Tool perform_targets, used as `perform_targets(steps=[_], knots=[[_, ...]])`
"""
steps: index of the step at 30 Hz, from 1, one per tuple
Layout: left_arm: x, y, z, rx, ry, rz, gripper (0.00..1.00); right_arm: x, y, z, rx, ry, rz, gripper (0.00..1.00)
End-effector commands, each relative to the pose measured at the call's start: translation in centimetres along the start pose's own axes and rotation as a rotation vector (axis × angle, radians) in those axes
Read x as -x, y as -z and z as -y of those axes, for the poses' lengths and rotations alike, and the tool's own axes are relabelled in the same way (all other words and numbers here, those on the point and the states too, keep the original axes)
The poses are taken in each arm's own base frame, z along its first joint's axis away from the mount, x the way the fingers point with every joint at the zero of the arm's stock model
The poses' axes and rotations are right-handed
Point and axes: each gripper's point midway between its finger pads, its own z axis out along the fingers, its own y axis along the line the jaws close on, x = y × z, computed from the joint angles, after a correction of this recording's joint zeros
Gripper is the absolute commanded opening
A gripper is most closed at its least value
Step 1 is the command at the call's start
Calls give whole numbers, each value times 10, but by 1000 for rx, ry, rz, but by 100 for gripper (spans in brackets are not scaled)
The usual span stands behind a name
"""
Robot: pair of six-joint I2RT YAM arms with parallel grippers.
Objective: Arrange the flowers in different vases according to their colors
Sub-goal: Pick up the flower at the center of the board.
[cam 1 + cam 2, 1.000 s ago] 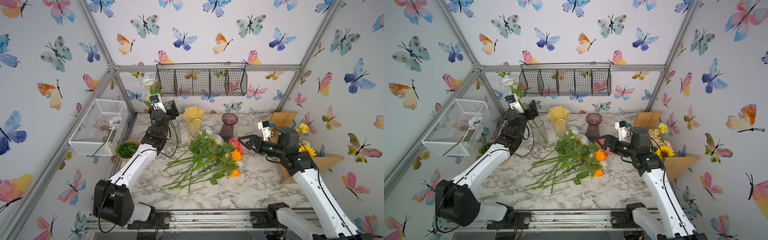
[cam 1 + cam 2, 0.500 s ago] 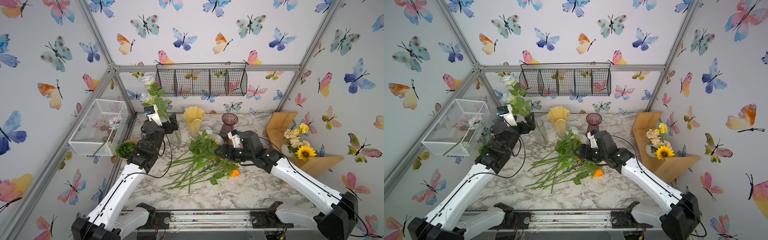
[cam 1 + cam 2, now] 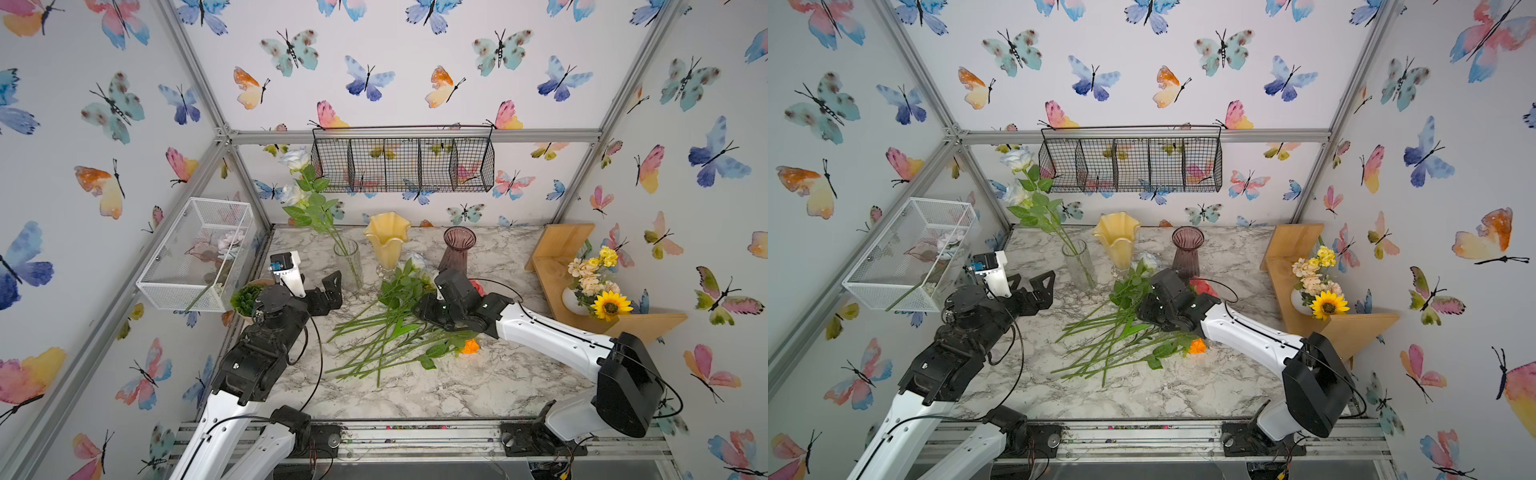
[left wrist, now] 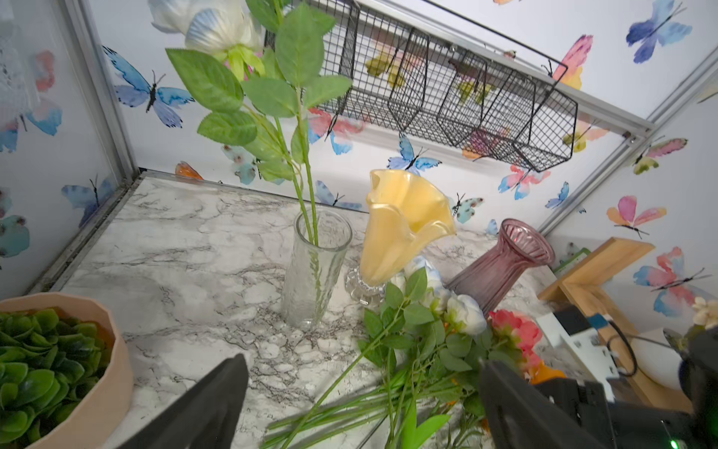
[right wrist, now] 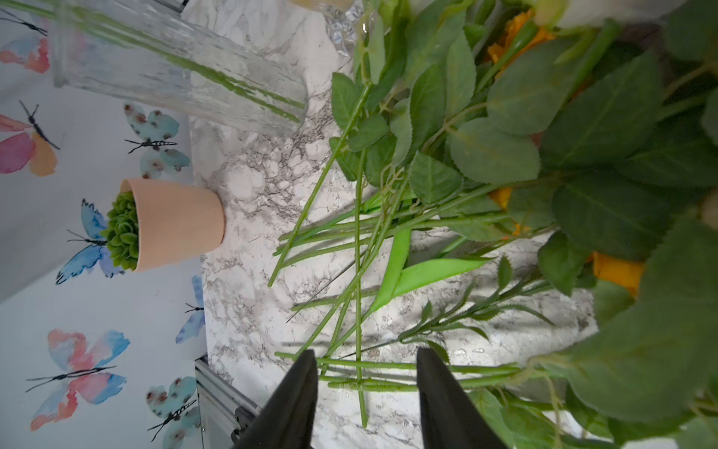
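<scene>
Two white roses point(image 3: 296, 160): already standing in the clear glass vase point(image 3: 349, 266) near the back-left corner of the bench point(image 3: 436, 386), with their stems leaning left. This colour is started but, I judge, not finished.
Left gripper point(image 4: 361, 373): released and empty, jaws wide. It hovers near the bench's left edge, just in front of the clear glass vase.
Yellow vase point(image 3: 387, 237): upright along the back edge, just right of the clear one, with nothing in it.
Loose flowers point(image 3: 386, 336): a heap at the middle of the bench, stems fanned toward the front-left and heads toward the back-right. It holds white buds point(image 4: 464, 313), a pink bloom point(image 4: 514, 330) and an orange bloom point(image 3: 470, 345). Most of the sorting lies here.
Right gripper point(image 5: 365, 388): down over the heap's stems, jaws part-way apart and straddling a thin green stem point(image 5: 358, 272). No pinch shows, and which colour that stem carries cannot be told.
Purple vase point(image 3: 457, 245): upright at the back edge, right of the yellow one, and empty. The heap's heads lie just in front of it. With two of the three vases unfilled, the task looks to be at an early stage.
</scene>
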Motion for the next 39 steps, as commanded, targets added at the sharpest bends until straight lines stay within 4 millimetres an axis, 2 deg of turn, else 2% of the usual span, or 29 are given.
perform_targets(steps=[1, 3, 6, 10, 16, 18, 21, 26, 34, 39], knots=[[-35, 2, 0, -30, -27, -124, 99, 14, -10, 0, -45, -56, 50, 44], [-48, -1, -4, -14, -29, -172, 99, 22, -4, 10, -104, -69, 103, 44], [-62, -3, -4, -30, -36, -201, 99, 40, 19, 15, -114, -89, 229, 43], [-65, -2, -3, -44, -33, -183, 99, 51, 42, 19, -170, -76, 287, 40], [-65, 1, -4, -32, -36, -167, 99, 45, 34, 21, -206, -87, 239, 41], [-64, 2, -7, -13, -34, -162, 99, 45, 27, 17, -173, -89, 238, 41], [-64, 3, -7, -12, -36, -162, 99, 38, 6, 8, -167, -65, 169, 41], [-64, 4, -8, -5, -39, -165, 99, 23, -31, -18, -163, 23, 99, 42], [-65, 4, -9, 1, -41, -171, 100, 17, -74, -28, -168, 77, 48, 39], [-65, 3, -10, 9, -41, -172, 99, 20, -94, -35, -105, 38, 75, 39]])
